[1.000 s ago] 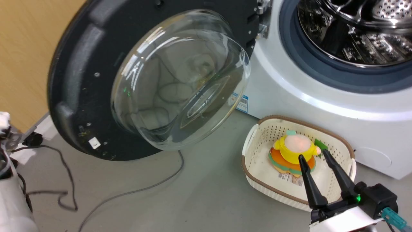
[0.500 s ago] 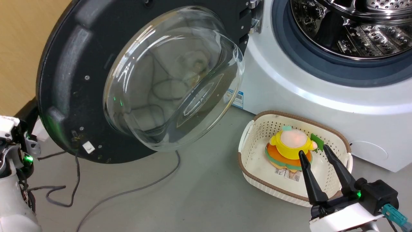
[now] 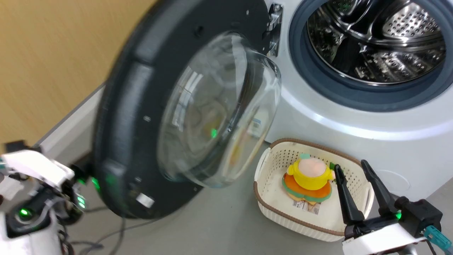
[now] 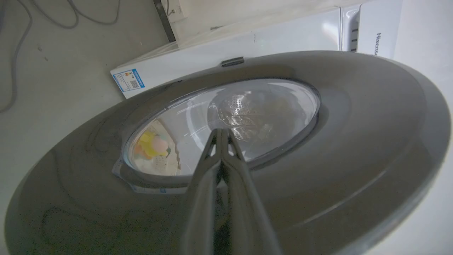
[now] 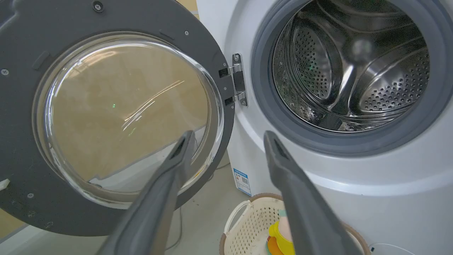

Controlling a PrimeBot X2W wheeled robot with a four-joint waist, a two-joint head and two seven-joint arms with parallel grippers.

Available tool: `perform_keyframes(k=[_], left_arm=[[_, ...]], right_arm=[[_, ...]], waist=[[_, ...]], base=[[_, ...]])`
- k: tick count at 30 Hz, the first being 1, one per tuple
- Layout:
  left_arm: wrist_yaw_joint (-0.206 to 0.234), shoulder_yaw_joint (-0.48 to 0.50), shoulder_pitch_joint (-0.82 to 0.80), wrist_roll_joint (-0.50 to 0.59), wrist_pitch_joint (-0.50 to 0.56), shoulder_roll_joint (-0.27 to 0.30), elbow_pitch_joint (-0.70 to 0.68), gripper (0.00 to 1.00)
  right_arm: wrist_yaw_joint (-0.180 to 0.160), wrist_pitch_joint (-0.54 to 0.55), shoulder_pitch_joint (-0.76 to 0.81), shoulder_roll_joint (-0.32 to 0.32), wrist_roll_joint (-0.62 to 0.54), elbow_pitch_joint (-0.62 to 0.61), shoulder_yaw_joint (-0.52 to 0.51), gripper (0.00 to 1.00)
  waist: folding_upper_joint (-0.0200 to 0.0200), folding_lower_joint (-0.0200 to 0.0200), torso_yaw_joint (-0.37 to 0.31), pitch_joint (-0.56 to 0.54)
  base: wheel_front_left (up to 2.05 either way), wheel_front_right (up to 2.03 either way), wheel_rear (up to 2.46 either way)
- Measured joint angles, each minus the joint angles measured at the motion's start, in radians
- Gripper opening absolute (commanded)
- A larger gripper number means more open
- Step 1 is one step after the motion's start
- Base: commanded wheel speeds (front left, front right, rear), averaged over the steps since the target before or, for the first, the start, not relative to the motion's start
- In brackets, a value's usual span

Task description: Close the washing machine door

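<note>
- Head view: the washing machine door [image 3: 124,106] stands part open, hanging from its metal hinge [image 3: 273,32] on the left of the washing machine [image 3: 354,120]. Its glass bowl [image 3: 219,106] bulges towards the front opening.
- The steel drum [image 3: 375,42] is exposed inside the grey gasket [image 3: 354,95].
- A cream basket [image 3: 283,159] sits on the floor [image 3: 219,226] just before the machine, with a yellow and orange toy [image 3: 311,173] in it.
- My right gripper [image 3: 351,166] hovers over the basket's near side, released, fingers apart, nothing between them.
- My left arm's white housing [image 3: 35,166] shows low beside the door's outer edge; the fingers are hidden behind the door here.
- Left wrist view: my left gripper [image 4: 222,130] is clenched, both fingers pressed together and empty. The tips lie over the window in the door's grey outer face; contact cannot be judged.
- A blue label [image 4: 129,79] shows on the white cabinet beyond the door.
- Right wrist view: my own fingers spread wide. The door's inner face is left of them, the open drum to the right, the basket below.
</note>
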Motion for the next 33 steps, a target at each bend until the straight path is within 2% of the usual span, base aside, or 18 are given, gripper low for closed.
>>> perform_keyframes(k=[6, 13, 17, 22, 28, 33], left_arm=[[0.047, -0.089, 0.134, -0.044, 0.130, -0.048, -0.179, 0.00], [0.117, -0.201, 0.267, -0.122, 0.142, -0.066, -0.337, 0.00], [0.149, -0.295, 0.318, -0.205, 0.055, -0.067, -0.387, 0.00], [0.151, -0.421, 0.346, -0.260, -0.073, -0.068, -0.410, 0.00], [0.128, -0.551, 0.348, -0.341, -0.240, -0.070, -0.384, 0.00], [0.081, -0.647, 0.328, -0.361, -0.379, -0.070, -0.320, 0.00]], right_arm=[[0.000, 0.000, 0.021, 0.016, 0.000, 0.003, -0.027, 1.00], [0.000, 0.000, 0.040, 0.028, 0.000, 0.006, -0.047, 1.00], [0.000, 0.000, 0.042, 0.028, 0.000, 0.007, -0.050, 1.00], [0.000, 0.000, 0.041, 0.026, 0.000, 0.008, -0.048, 1.00], [0.000, 0.000, 0.039, 0.021, 0.000, 0.007, -0.043, 1.00], [0.000, 0.000, 0.035, 0.019, 0.000, 0.005, -0.032, 1.00]], waist=[[0.0000, 0.0000, -0.022, -0.028], [0.0000, 0.0000, -0.073, -0.049], [0.0000, -0.0001, -0.114, -0.052], [0.0000, 0.0000, -0.180, -0.045], [0.0000, 0.0000, -0.277, -0.029], [0.0000, 0.0000, -0.371, -0.010]], base=[[0.00, 0.00, 0.00], [0.00, 0.00, 0.00], [0.00, 0.00, 0.00], [0.00, 0.00, 0.00], [0.00, 0.00, 0.00], [0.00, 0.00, 0.00]])
